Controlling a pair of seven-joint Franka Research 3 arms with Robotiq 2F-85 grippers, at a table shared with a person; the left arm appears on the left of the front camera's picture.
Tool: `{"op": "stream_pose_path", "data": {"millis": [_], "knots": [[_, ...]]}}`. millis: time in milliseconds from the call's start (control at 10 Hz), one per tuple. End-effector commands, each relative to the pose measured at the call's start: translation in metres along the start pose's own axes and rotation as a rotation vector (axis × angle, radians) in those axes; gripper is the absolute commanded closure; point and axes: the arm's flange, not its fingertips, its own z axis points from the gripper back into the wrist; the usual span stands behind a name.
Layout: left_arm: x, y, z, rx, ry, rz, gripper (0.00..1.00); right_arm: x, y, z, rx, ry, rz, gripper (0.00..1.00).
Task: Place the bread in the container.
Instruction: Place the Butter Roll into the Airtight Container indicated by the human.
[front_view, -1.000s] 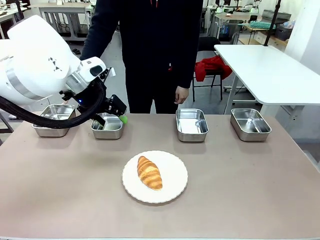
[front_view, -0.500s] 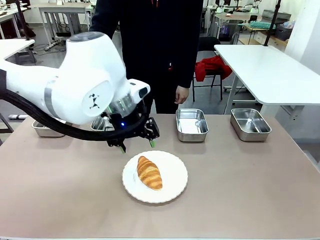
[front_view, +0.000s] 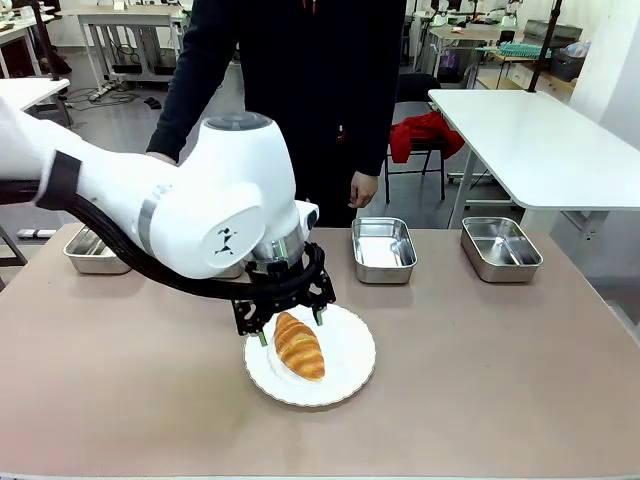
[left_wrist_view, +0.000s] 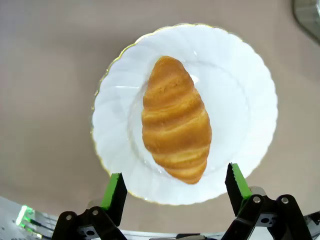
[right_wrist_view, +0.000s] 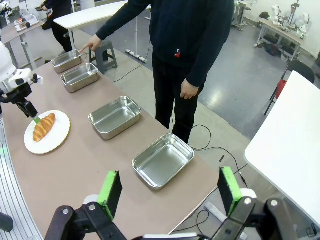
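— Where do we find the bread (front_view: 299, 346)?
— Lying on the white plate (front_view: 350, 352), mid-tabletop (front_view: 500, 380). The left tool (left_wrist_view: 175, 179) hangs just over the plate, jaws spread, one finger on either side of the bread's end, clear of it.
— And the right tool (right_wrist_view: 169, 179)?
— Also spread wide, holding nothing, well away from the plate.

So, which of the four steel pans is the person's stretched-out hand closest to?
The leftmost pan, at the robot's far left. The person's hand is right by its rim; the other three sit farther away.
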Motion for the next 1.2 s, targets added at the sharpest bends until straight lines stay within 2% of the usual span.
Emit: {"op": "stream_pose_path", "data": {"millis": [0,100,300,500,1100], "knots": [[0.01,-0.016,-0.008,0.044,0.022,0.001,0.0,0.002,0.001,0.0,0.003,-0.006,0.005,0.0],[0.0,0.0,0.0,0.0,0.0,0.0,0.0,0.002,0.001,0.0,0.003,-0.006,0.005,0.0],[0.006,-0.003,-0.014,0.014,0.028,0.004,0.0,0.002,0.001,0.0,0.003,-0.006,0.005,0.0],[0.013,-0.01,-0.03,0.034,0.024,0.065,0.0,0.002,0.001,0.0,0.003,-0.006,0.005,0.0],[0.025,-0.015,-0.047,0.038,0.041,0.046,0.0,0.002,0.001,0.0,0.003,-0.006,0.005,0.0]]}}
